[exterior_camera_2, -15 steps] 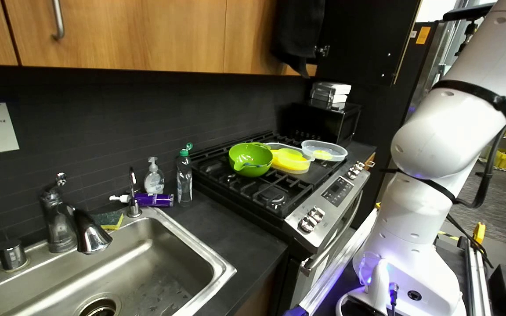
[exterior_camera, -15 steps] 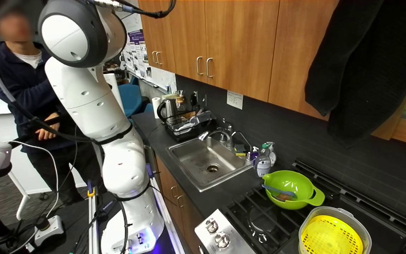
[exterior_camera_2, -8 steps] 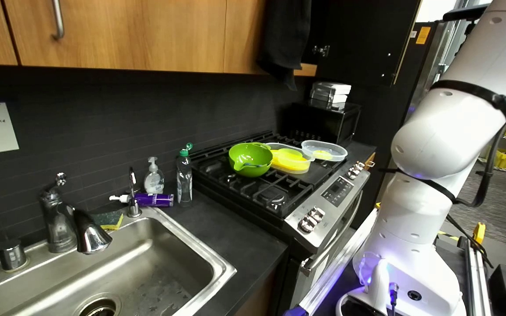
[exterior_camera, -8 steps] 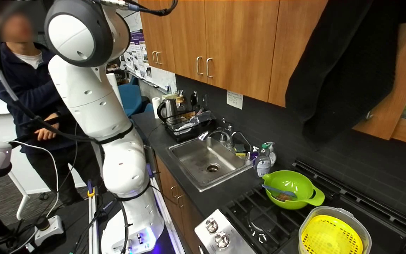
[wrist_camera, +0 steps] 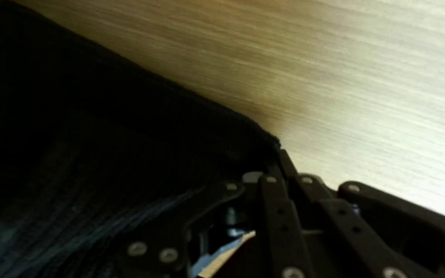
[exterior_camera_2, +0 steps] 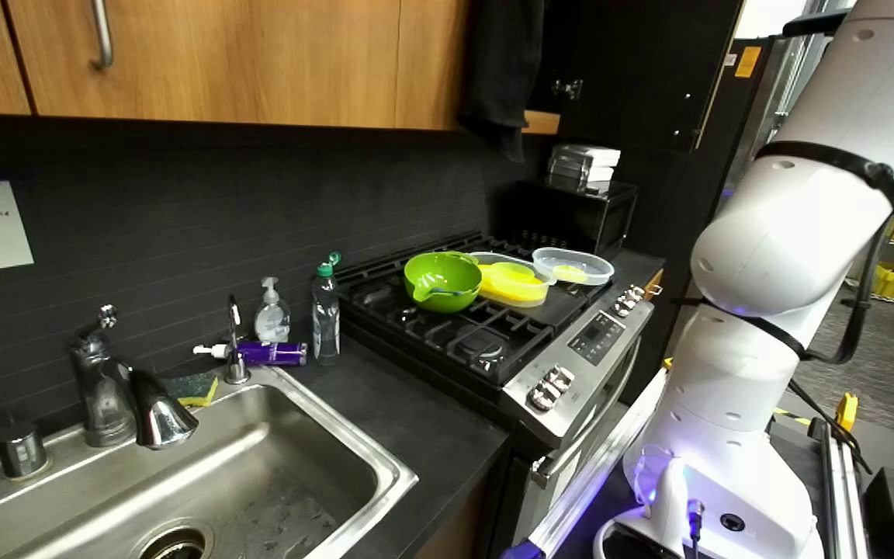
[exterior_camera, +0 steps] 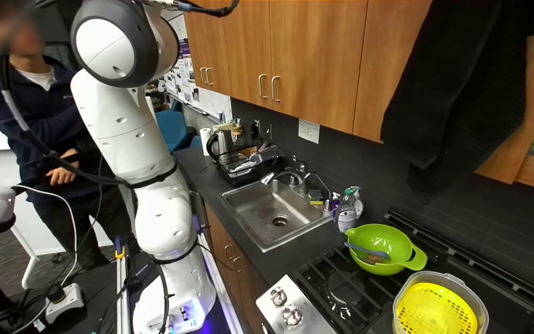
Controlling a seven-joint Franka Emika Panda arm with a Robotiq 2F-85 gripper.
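Observation:
My gripper [wrist_camera: 280, 164] shows in the wrist view with its fingers closed together. The edge of a black cloth [wrist_camera: 141, 127] is pinched at the fingertips, and the rest of the cloth fills the left of that view. Light wood [wrist_camera: 361, 88] lies behind and to the right of the fingers. In both exterior views the black cloth [exterior_camera: 457, 93] [exterior_camera_2: 501, 70] hangs in front of the wooden upper cabinets [exterior_camera: 318, 60], above the stove. Its lower end hangs below the cabinet bottom. The gripper itself is out of frame or hidden in both exterior views.
Below the cloth, a green bowl [exterior_camera: 399, 241] with a blue utensil and a clear tub with a yellow strainer [exterior_camera: 436, 311] stand on the stove [exterior_camera_2: 486, 341]. A cabinet door [exterior_camera_2: 641, 70] stands open. A sink [exterior_camera: 274, 211] and bottles [exterior_camera_2: 326, 310] are nearby. A person [exterior_camera: 40, 106] stands behind the arm.
In an exterior view the cloth has swung left along the cabinets, then slightly back right, uncovering part of the cabinet edge. The arm's elbow has shifted right there. The bowl and tubs have not moved.

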